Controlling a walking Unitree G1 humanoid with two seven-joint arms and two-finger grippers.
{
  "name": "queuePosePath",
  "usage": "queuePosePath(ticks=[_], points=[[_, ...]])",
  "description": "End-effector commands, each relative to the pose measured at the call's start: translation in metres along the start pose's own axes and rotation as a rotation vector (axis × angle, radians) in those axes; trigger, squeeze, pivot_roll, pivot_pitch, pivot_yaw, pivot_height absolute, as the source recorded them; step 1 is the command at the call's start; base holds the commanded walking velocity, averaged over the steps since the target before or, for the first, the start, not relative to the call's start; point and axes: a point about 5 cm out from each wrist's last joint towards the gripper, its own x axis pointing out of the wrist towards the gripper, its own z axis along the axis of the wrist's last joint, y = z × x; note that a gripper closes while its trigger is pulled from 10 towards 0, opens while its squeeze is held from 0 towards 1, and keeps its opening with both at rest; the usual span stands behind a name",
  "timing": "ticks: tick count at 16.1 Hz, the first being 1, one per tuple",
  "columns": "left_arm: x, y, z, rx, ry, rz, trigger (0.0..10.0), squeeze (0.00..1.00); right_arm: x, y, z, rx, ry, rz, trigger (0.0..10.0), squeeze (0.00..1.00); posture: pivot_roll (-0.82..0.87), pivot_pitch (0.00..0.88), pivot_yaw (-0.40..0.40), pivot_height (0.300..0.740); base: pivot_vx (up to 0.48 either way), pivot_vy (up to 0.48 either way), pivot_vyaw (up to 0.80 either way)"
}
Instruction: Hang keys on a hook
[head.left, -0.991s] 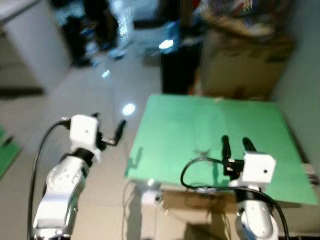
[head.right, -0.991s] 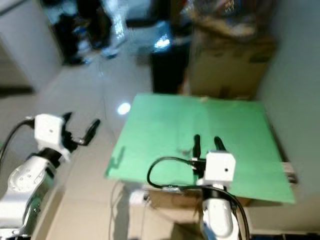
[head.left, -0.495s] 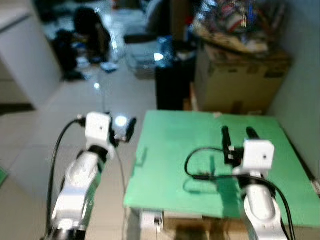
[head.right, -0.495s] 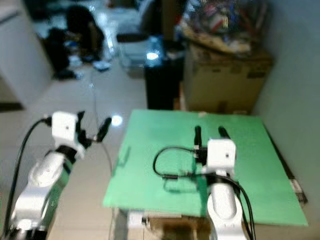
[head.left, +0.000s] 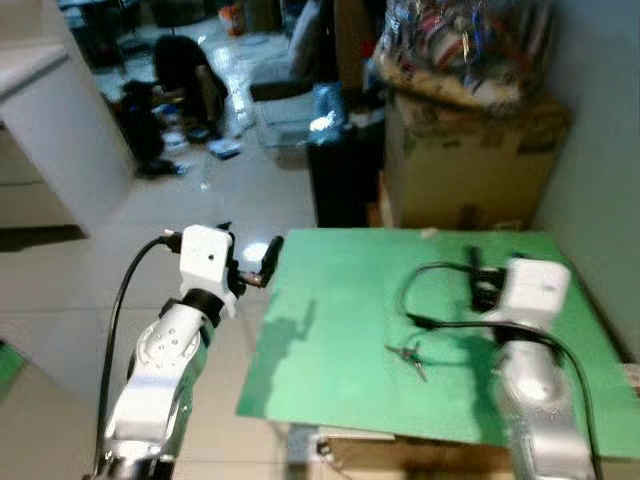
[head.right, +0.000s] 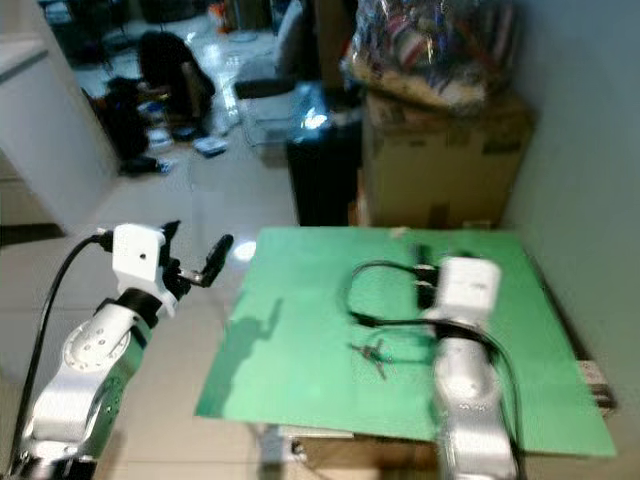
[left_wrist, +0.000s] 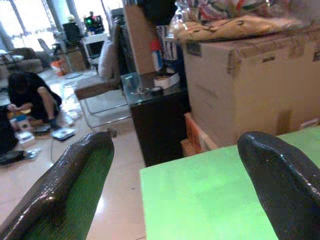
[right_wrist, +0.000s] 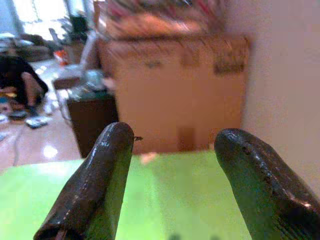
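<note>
Since half a second ago your camera has tilted up, so the whole scene sits lower in the head views, and the keys (head.left: 409, 355) now show as a small dark bunch lying flat on the green counter (head.left: 330, 370), just left of your right arm and near its black cable (head.left: 430, 292). Your right gripper (right_wrist: 170, 195) is raised over the far half of the counter, fingers (right_wrist: 90, 190) spread wide and holding nothing, well apart from the keys. Your left gripper (left_wrist: 175, 190) hangs off the counter's left edge over the tiled floor (head.left: 200, 210), its fingers (left_wrist: 75, 190) likewise released and empty. No writing can be read anywhere; the pale labels on the cardboard box (head.left: 470, 165) are too blurred. Beyond the counter stand that box with a full plastic bag (head.left: 455, 50) on top and a dark cabinet (head.left: 345, 175) beside it; a wall runs along your right. A person (left_wrist: 27, 97) in black crouches on the floor farther back.
</note>
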Motion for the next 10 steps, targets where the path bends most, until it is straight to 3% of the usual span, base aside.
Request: queuePosePath(ticks=[1, 4, 10], points=[[-0.012, 0.019, 0.003, 0.031, 0.035, 0.023, 10.0, 0.00, 0.009, 0.014, -0.005, 0.048, 0.032, 0.018, 10.0, 0.00, 0.09, 0.150, 0.173, 0.740, 0.000, 0.000, 0.00], [-0.028, 0.034, 0.010, 0.086, 0.084, 0.007, 10.0, 0.00, 0.023, 0.024, -0.014, 0.051, 0.064, 0.036, 10.0, 0.00, 0.16, 0.203, 0.227, 0.740, 0.000, 0.000, 0.00], [-0.041, 0.044, 0.026, 0.122, 0.135, -0.035, 10.0, 0.00, 0.037, 0.048, -0.008, 0.039, 0.065, 0.069, 10.0, 0.00, 0.23, 0.252, 0.293, 0.740, 0.000, 0.000, 0.00]])
